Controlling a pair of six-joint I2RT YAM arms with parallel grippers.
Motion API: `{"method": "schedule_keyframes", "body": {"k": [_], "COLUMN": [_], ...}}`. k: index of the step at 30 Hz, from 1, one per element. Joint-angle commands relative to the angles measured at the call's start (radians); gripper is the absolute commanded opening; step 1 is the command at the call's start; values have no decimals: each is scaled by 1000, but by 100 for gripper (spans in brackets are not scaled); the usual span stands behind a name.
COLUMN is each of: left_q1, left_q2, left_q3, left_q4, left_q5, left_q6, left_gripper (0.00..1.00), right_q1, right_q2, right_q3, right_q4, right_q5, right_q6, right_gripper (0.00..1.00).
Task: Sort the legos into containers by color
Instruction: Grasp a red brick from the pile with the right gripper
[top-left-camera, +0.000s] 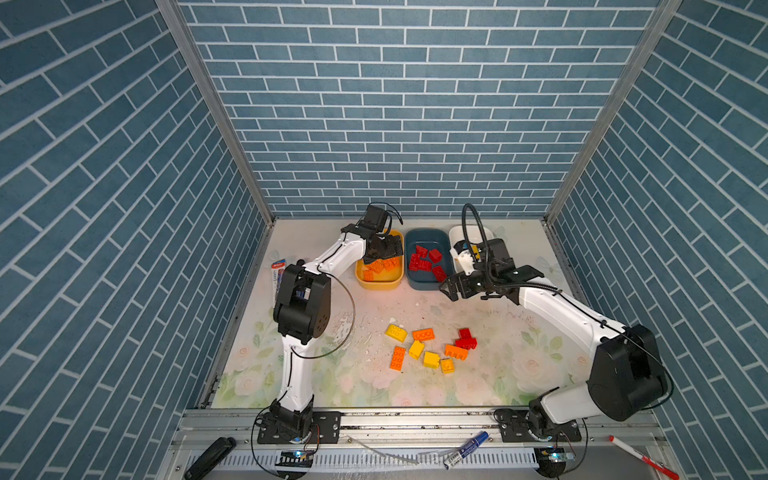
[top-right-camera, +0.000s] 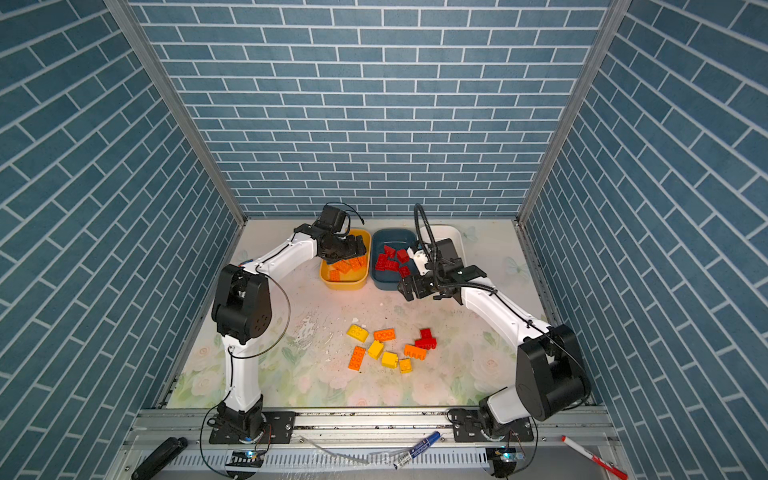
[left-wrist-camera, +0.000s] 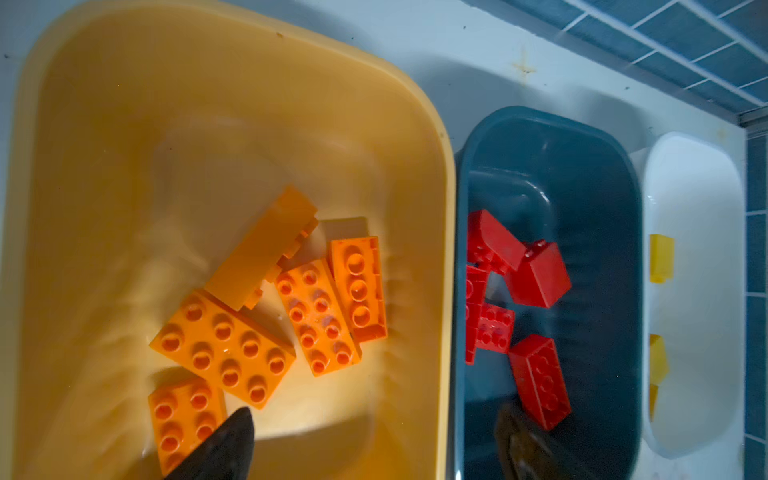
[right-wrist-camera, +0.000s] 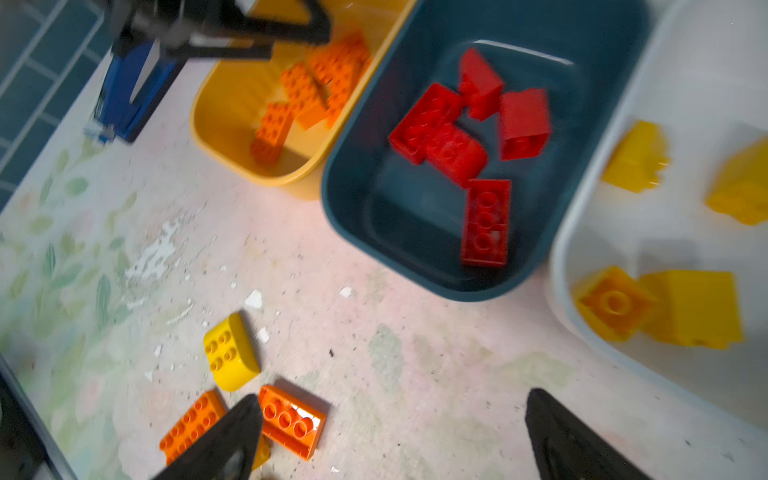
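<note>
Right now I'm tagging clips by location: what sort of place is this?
Probably a robot lab test booth: brick-print panels enclose a floral table, and the left arm and right arm bolt to a metal rail.

I note scuffed floral table (top-left-camera: 498, 374). Back row: yellow tub (top-left-camera: 379, 284), teal tub (top-left-camera: 422, 283), white tub (top-left-camera: 455, 239). Loose legos (top-left-camera: 431, 359) clustered mid-table. Blue stapler (top-left-camera: 277, 276) at left edge.

White-and-black left arm (top-left-camera: 336, 255) stretched far forward; black left gripper (left-wrist-camera: 374, 444) points down, jaws apart, empty. White-and-black right arm (top-left-camera: 557, 309) angles inward; black right gripper (right-wrist-camera: 399, 440) raised, jaws wide, empty.
</note>
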Motion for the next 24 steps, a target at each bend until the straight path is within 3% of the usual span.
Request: {"method": "schedule_keyframes", "body": {"k": [1, 6, 11, 17, 24], "left_q1": [-1, -2, 2, 10, 14], "left_q2": [-65, -157, -264, -348, -390], "left_q3": [-53, -171, -304, -414, -464], "left_q4": [77, 161, 225, 260, 263], "left_q5": [35, 54, 40, 32, 16], "left_q6": [19, 15, -3, -29, -29], "left_gripper": [95, 98, 99, 99, 99], "right_q1": [54, 102, 101, 101, 107], "right_q2": [24, 27, 31, 37, 79], "right_q3": [-43, -57, -56, -122, -174], "right_q4": [-68, -173, -302, -337, -268], "right_q5": [-40, 98, 292, 302, 272], "right_q6": [-197, -283, -116, 198, 321], "right_gripper": [99, 98, 98, 97, 81]}}
